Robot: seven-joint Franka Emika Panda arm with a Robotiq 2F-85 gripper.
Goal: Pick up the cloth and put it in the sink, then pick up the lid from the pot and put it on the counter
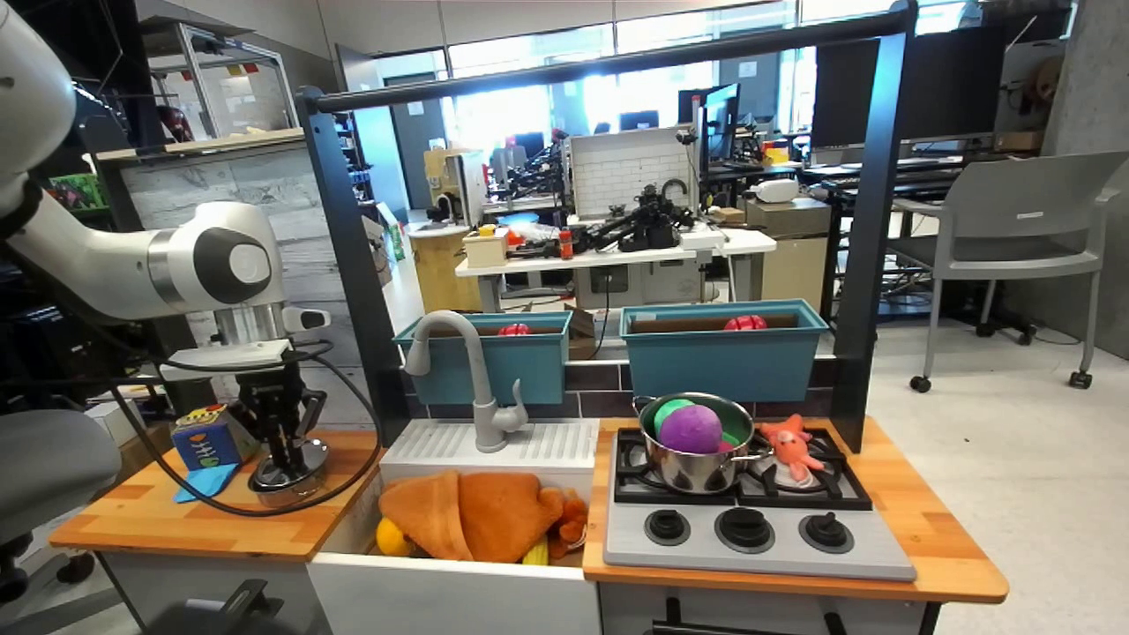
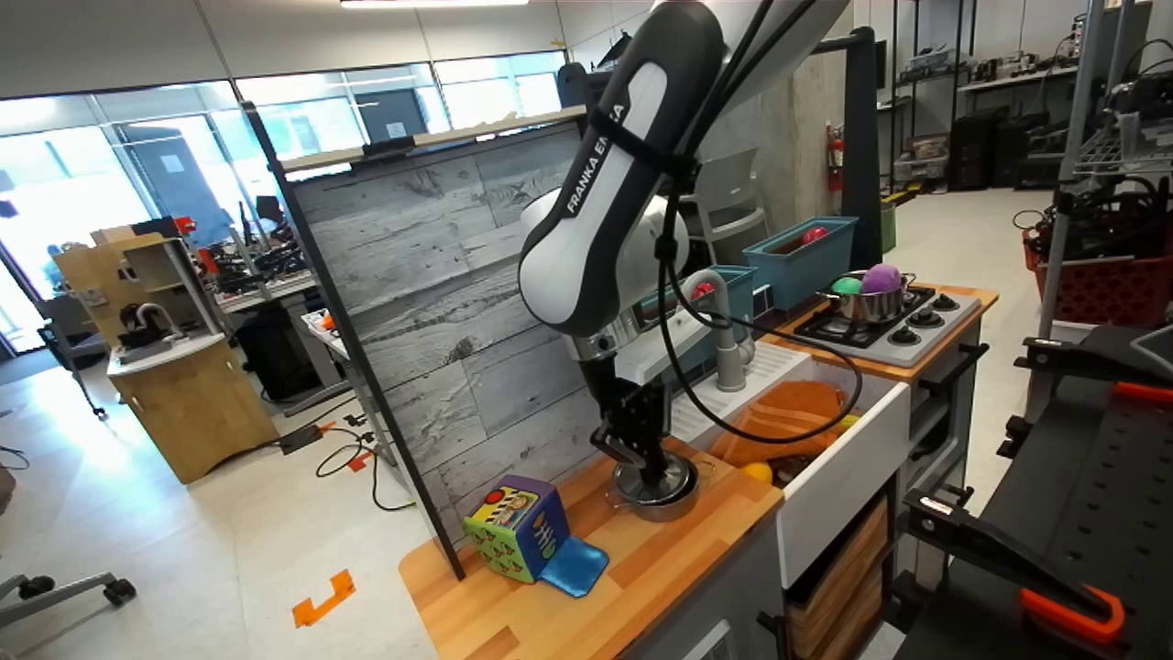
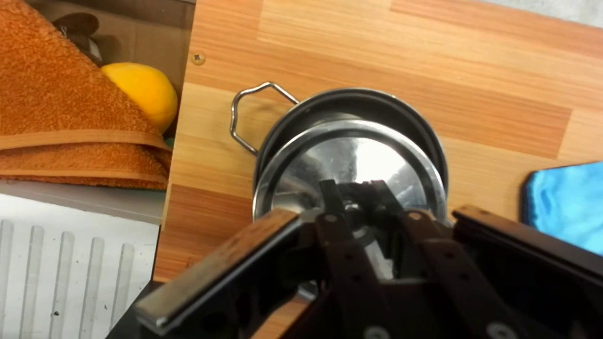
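The orange cloth (image 1: 507,516) lies bunched in the white sink (image 1: 450,571). On the wooden counter (image 2: 724,513) stands the small silver pot (image 2: 672,510), with its shiny lid (image 3: 348,157) on top. In the wrist view the lid sits off-centre, so a crescent of the pot's dark inside shows along one side. My gripper (image 3: 354,184) points straight down over the middle of the lid, its fingers drawn close together around the knob, which they mostly hide. Both exterior views show the fingertips down at the lid, and the lid is still at the pot's rim.
A soft toy cube (image 2: 522,532) with a blue flap (image 3: 570,202) stands beside the pot. The grey faucet (image 1: 481,379) rises behind the sink. A yellow fruit (image 3: 146,92) shows under the cloth. A larger pot (image 1: 697,472) with purple and green contents sits on the stove.
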